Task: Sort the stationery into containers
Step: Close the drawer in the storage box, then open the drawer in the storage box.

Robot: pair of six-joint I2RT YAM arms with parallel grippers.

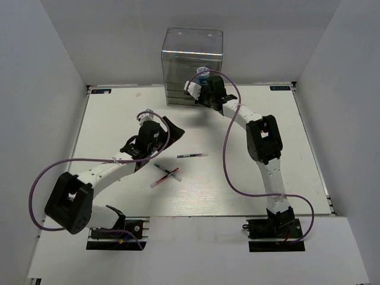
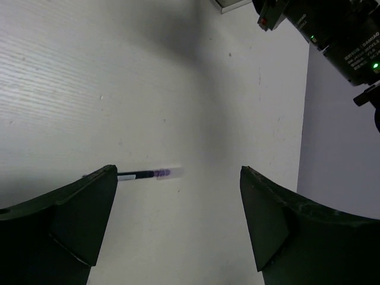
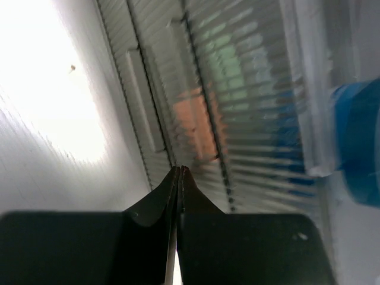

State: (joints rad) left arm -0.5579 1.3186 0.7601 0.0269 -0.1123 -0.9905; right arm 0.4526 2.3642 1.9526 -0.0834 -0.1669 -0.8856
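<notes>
The clear organizer (image 1: 192, 59) stands at the table's far edge. My right gripper (image 1: 198, 95) is shut and empty, its tips (image 3: 180, 170) right at the ribbed drawer fronts (image 3: 148, 107). Orange (image 3: 199, 127), green and blue shapes show blurred through the drawers. The blue-white roll (image 1: 203, 72) sits just above that gripper at the organizer; it also shows at the right edge of the right wrist view (image 3: 359, 142). My left gripper (image 1: 173, 127) is open and empty above the table (image 2: 178, 178). A dark pen with a purple-clear end (image 2: 145, 174) lies by its left finger.
The dark pen (image 1: 192, 155) lies mid-table. A red pen and a green pen (image 1: 166, 175) lie crossed nearer the front. The right arm (image 2: 338, 35) fills the top right of the left wrist view. White walls close in the table's left, right and far sides.
</notes>
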